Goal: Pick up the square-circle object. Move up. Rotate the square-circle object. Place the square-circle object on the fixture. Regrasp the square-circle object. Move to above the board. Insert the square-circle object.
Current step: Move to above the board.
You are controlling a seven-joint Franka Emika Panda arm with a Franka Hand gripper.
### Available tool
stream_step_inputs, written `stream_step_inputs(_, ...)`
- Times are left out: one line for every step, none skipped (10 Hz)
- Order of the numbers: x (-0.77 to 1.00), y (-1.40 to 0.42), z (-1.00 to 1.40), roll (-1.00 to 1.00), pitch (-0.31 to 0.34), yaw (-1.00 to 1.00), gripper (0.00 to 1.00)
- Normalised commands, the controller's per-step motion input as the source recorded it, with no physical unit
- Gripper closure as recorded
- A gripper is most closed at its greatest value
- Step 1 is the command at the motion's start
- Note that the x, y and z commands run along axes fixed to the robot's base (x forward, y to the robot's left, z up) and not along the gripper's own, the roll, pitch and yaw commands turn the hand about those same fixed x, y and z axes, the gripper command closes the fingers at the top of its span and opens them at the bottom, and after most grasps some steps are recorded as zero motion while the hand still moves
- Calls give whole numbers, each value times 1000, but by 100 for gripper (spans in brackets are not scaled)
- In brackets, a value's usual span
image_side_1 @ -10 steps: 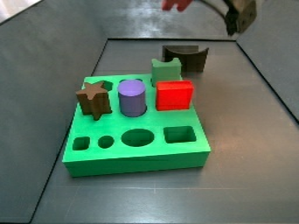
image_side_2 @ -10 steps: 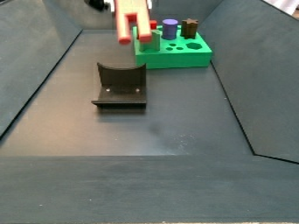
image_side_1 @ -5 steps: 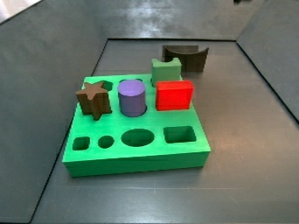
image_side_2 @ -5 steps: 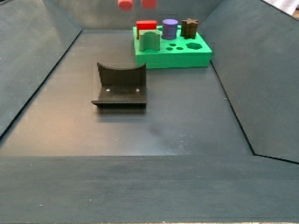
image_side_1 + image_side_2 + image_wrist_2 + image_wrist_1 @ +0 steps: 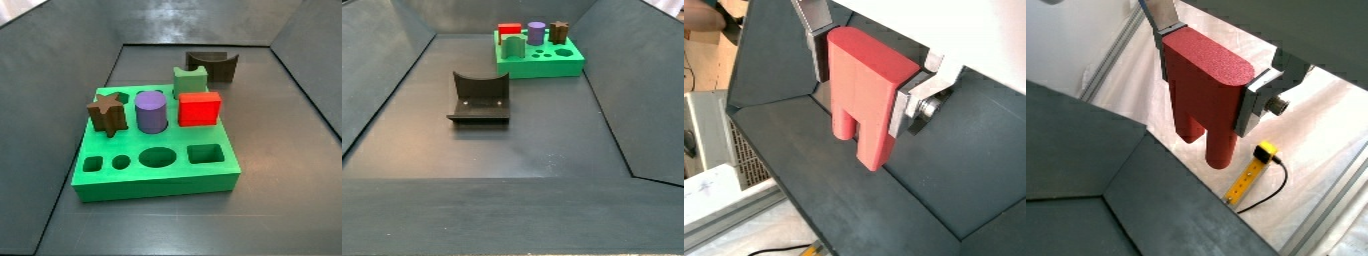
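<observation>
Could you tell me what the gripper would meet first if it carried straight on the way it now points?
Judging by a wrist view, probably the sloping side wall of the bin: the gripper is shut on the square-circle object, whose legs point at a slant towards that wall. Depth is unclear, and neither side view shows the gripper.

No lettering, label, brand mark, number or sign can be read in any of the views. The gripper point(image 5: 1213, 75), seen only in both wrist views and out of both side views, has its jaws closed on the square-circle object point(image 5: 1207, 90), and that piece's red faces are plain. The board point(image 5: 158, 160) and the shapes standing in it carry no print. The fixture point(image 5: 477, 98), near the board on the bench point(image 5: 516, 140), is bare dark material. In a wrist view a yellow tool point(image 5: 1249, 180) lies below the gripper; any markings on it are too small to make out.
</observation>
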Motion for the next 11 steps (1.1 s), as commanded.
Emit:
stream_step_inputs(-5, -17, 202, -54, 127, 49, 100)
stream_step_inputs(-320, -1000, -49, -1000, -32, -70, 100)
stream_step_inputs(-315, -1000, -51, -1000, -39, -66, 100)
stream_step_inputs(-329, -1000, -41, -1000, -46, -65, 100)
stream_step_inputs(-346, -1000, -56, -1000, -45, -70, 100)
stream_step_inputs(-359, -1000, -42, -1000, -47, -75, 100)
stream_step_inputs(-383, -1000, -49, -1000, -47, -81, 100)
stream_step_inputs(-392, -1000, -48, -1000, -47, -82, 100)
stream_step_inputs(-389, -886, -33, -1000, -47, -85, 100)
stream_step_inputs(-267, -519, -22, -1000, -48, -87, 100)
stream_step_inputs(-186, -277, -5, -1000, -49, -85, 100)
